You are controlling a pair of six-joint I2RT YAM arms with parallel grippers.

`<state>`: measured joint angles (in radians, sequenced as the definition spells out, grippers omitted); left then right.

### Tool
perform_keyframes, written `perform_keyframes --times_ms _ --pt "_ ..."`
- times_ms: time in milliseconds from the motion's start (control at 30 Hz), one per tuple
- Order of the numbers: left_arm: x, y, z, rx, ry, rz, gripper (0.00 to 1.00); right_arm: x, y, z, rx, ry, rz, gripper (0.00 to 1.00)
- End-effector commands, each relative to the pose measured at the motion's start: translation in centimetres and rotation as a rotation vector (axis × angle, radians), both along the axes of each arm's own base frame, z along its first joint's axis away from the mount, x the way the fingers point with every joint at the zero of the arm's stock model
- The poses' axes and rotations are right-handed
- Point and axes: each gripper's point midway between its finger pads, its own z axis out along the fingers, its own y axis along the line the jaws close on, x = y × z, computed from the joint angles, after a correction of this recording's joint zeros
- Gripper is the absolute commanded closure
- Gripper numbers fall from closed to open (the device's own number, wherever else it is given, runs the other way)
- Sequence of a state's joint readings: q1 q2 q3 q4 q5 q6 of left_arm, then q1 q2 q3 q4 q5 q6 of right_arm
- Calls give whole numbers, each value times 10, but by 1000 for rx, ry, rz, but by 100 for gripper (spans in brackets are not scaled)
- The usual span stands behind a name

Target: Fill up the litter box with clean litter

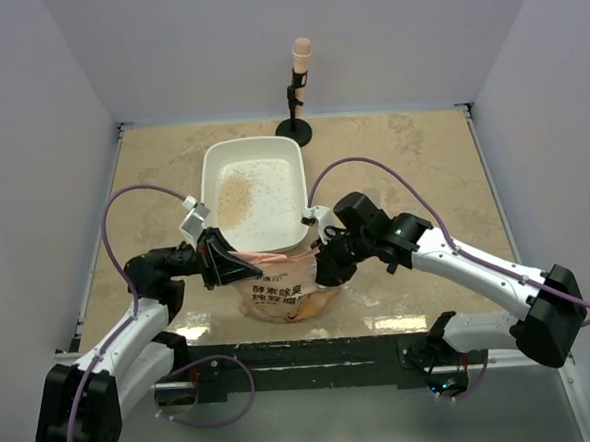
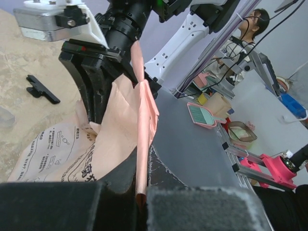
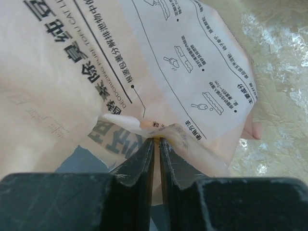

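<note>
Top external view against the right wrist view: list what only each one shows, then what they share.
Only top external: the litter box with a thin patch of clean litter inside, the left gripper clamped on one edge of the bag, and a black stand at the table's far edge. Only right wrist: the small printed diagrams and text on the bag, and its film pinched flat in the right gripper. Both: the bag, the right gripper shut on it, and the beige table.

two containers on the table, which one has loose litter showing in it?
The white litter box: tan litter lies scattered over its floor, densest toward its left side. The orange-pink bag at its near edge shows only its printed outside.
</note>
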<state>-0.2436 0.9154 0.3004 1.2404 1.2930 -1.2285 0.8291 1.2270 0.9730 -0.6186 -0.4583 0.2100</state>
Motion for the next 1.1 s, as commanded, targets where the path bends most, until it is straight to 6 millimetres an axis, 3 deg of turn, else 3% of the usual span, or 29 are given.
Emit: perform_keyframes --times_ms 0,67,200,300,533,733,833,1067 --pt "-50 14 51 -241 -684 52 100 15 11 1 10 -22 -44 82" --pt "-55 15 49 -244 -688 52 100 13 13 0 6 -1 -29 80" --pt "-58 16 48 -245 -697 51 100 3 17 -6 3 70 2 65" --pt "-59 16 49 -245 -707 49 100 5 20 -11 -6 96 -7 59" --pt "-65 17 48 -245 -723 41 100 0 42 9 23 98 132 47" --pt "-66 17 49 -243 -733 41 100 -17 70 14 61 153 262 45" --pt "-67 17 47 -238 -733 37 100 -22 85 36 75 118 278 45" --pt "-67 18 48 -243 -732 40 100 -51 100 45 48 144 266 47"
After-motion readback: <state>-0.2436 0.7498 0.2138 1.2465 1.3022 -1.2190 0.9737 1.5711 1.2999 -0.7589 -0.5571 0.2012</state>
